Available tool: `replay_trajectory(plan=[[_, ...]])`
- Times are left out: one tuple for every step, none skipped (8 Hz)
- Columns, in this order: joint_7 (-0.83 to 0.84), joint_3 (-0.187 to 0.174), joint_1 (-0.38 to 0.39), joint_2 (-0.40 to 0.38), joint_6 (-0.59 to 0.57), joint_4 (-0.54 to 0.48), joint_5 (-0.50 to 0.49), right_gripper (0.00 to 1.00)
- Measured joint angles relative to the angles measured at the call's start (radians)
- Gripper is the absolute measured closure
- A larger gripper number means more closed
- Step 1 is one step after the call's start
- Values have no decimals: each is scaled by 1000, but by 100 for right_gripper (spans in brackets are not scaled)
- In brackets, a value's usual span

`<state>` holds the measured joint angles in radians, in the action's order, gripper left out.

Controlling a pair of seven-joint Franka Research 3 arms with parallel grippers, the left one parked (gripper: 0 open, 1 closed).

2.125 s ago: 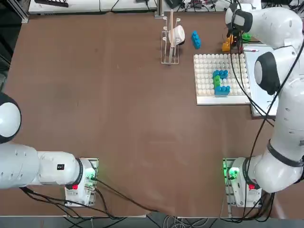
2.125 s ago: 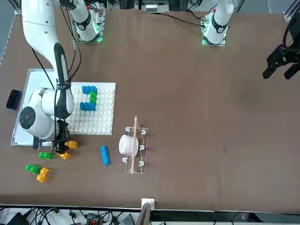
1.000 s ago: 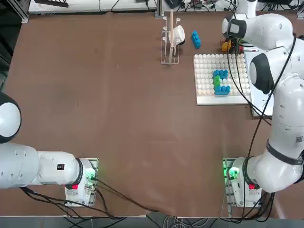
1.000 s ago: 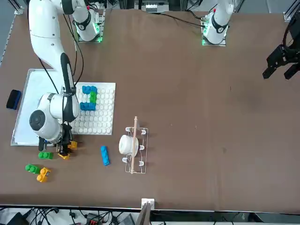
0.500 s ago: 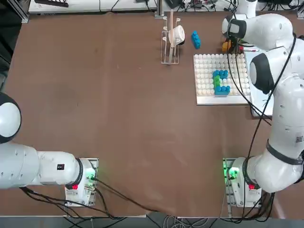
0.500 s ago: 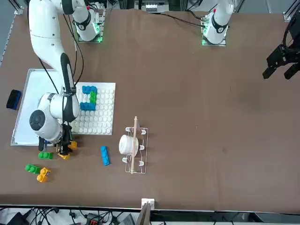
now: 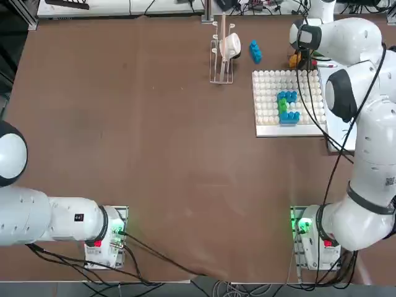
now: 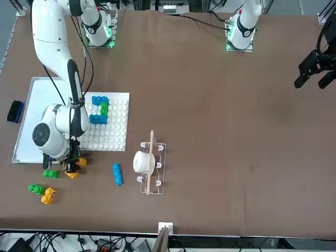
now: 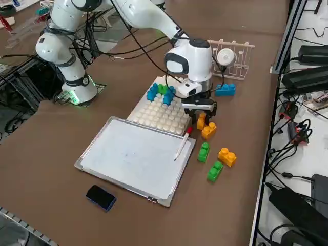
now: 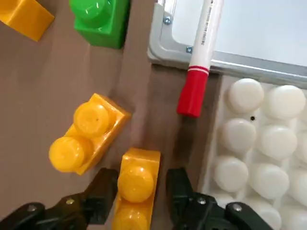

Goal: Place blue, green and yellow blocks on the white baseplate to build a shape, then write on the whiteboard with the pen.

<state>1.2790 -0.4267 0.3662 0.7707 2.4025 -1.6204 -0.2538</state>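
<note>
My right gripper (image 10: 139, 184) is down at the table just off the white baseplate (image 9: 159, 115) corner. Its fingers stand on either side of a yellow block (image 10: 138, 167), open, with a thin gap showing on one side. A second yellow block (image 10: 88, 132) lies tilted right beside it. Blue and green blocks (image 7: 286, 106) are pressed onto the baseplate (image 7: 269, 99). The pen (image 10: 201, 52) rests on the whiteboard (image 9: 133, 154) frame, red end toward the baseplate. Loose green (image 9: 204, 151), yellow (image 9: 227, 156) and green (image 9: 215, 171) blocks lie further out.
A loose blue block (image 9: 225, 89) lies beside a wire rack (image 9: 233, 56) holding a white cup. A dark eraser (image 9: 101, 197) sits past the whiteboard's far end. The table edge and cables run close along the block side.
The arm dropped over the two yellow blocks, then held still. Over the last second its fingers narrowed around one yellow block.
</note>
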Motion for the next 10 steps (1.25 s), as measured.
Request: replay_trajectory(plan=[[0, 0, 0, 0, 0, 0, 0, 38], [0, 0, 0, 0, 0, 0, 0, 40], [0, 0, 0, 0, 0, 0, 0, 46], [0, 0, 0, -3, 0, 0, 0, 59], [0, 0, 1, -4, 0, 1, 0, 59], [0, 0, 4, -6, 0, 4, 0, 59], [-4, 0, 5, -11, -8, 11, 0, 59], [-31, 0, 7, -25, -28, 18, 0, 59], [-81, 1, 12, -49, -63, 25, 0, 59], [-152, 1, 16, -87, -119, 29, -1, 59]])
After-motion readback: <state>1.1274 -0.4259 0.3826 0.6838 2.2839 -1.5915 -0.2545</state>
